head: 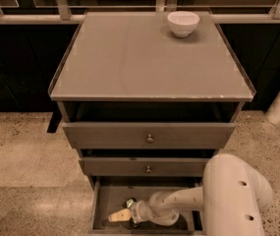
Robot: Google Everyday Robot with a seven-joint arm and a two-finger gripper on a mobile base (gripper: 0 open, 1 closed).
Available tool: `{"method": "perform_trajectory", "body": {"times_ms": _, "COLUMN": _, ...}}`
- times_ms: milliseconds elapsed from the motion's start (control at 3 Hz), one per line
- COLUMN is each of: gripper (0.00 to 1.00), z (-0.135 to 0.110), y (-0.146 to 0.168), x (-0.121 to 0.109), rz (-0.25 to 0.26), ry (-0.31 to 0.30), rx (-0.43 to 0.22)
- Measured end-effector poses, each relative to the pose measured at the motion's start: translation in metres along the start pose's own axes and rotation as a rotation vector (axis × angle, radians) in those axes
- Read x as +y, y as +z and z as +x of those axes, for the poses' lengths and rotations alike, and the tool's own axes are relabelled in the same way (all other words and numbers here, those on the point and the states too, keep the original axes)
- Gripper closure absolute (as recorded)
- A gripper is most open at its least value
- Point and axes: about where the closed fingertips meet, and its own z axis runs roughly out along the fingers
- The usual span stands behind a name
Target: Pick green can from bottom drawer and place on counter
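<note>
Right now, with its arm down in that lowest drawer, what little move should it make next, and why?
Probably ease the gripper closer onto the green can, which lies right beside it in the open bottom drawer. The can sits low in the drawer, not yet lifted, and it has to end up on the counter above.

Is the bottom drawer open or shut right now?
Open: the bottom drawer is pulled out, its floor showing, with the green can and the robot's hand inside it.

The small shiny green metal can (128,202) shows only a sliver — the pale gripper (121,215), down in the shallow grey-brown bottom drawer (98,206), covers the rest.
</note>
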Motion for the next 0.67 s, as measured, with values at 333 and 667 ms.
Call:
{"method": "perform_trajectory", "body": {"times_ms": 333, "gripper": 0.0, "z": 0.0, "y": 0.014, "x": -0.002, "rz": 0.018, "ry": 0.017, "rx": -0.038}}
{"method": "perform_trajectory", "body": {"times_ms": 667, "gripper": 0.0, "z": 0.0, "y": 0.027, "x": -0.005, "rz": 0.057, "ry": 0.02, "rx": -0.074}}
